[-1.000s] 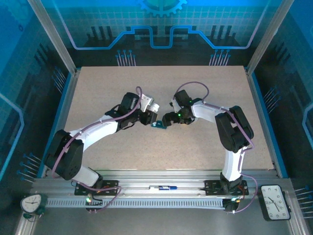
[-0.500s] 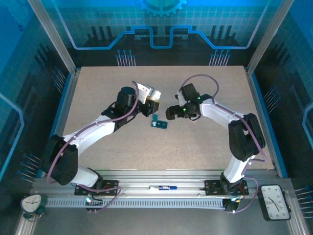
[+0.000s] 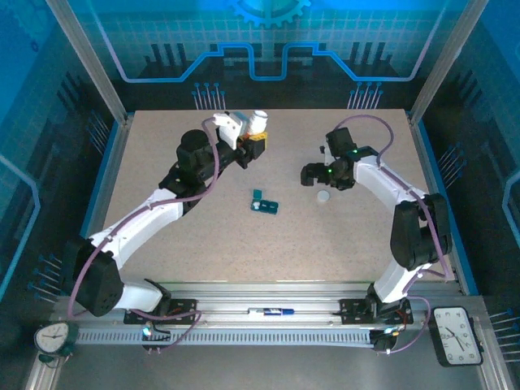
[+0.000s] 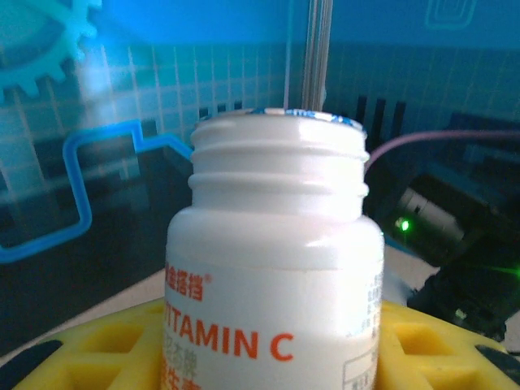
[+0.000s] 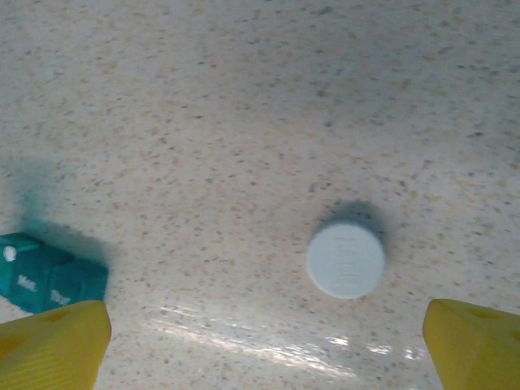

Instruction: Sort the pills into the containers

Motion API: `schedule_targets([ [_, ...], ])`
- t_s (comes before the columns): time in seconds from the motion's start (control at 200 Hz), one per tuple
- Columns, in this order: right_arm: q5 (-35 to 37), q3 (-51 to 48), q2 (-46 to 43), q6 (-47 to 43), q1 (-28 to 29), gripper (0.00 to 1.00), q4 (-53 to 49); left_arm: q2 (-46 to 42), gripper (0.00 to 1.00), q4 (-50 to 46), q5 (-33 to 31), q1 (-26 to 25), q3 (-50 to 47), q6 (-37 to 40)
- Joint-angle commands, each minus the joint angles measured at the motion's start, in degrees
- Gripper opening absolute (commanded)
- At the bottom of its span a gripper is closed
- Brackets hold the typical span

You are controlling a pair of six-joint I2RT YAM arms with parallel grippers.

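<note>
My left gripper (image 3: 255,145) is shut on a white, uncapped "Vitamin C" bottle (image 3: 259,121), held upright above the far part of the table; its yellow fingers (image 4: 455,349) press on the bottle (image 4: 276,268) from both sides. The dark teal pill box (image 3: 264,205) lies mid-table with a small white speck in one compartment, seemingly a pill. My right gripper (image 3: 313,177) hovers open to the right of the box. Its yellow fingertips (image 5: 49,341) straddle bare table just short of the bottle's white cap (image 5: 345,260), with the box end (image 5: 49,280) at the left. Other pills are hidden.
The cap (image 3: 323,196) lies flat on the speckled tabletop (image 3: 341,236). Blue rails and dark blue patterned walls bound the table (image 3: 110,162). A pen lies on the front rail (image 3: 272,311).
The left arm has lifted the bottle up and toward the back, away from the pill box. The right gripper has swung right, off the box, and the cap now shows on the table.
</note>
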Motion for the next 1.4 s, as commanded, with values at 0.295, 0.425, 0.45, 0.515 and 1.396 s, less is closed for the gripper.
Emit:
schedule_targets([
  [0.295, -1.6, 3.5, 5.6, -4.1, -3.7, 0.96, -6.8, 8.3, 0.0, 23.4, 3.6, -1.0, -1.1, -3.8],
  [0.425, -2.0, 5.1, 9.2, -4.8, -3.6, 0.92, -7.7, 9.1, 0.0, 22.9, 4.6, -1.7, -1.4, -1.9],
  [0.45, -1.9, 5.3, 9.8, -4.9, -3.5, 0.92, -7.8, 9.1, 0.0, 22.8, 4.8, -1.7, -1.5, -1.8],
  [0.515, -1.1, 5.5, 11.1, -5.2, -3.4, 0.91, -8.0, 9.3, 0.0, 23.5, 5.0, -1.8, -2.3, -1.9],
  [1.396, 2.8, 8.0, 18.2, -7.0, -0.5, 0.64, -8.2, 12.1, 0.0, 26.9, 7.9, -1.8, -4.9, -8.0],
])
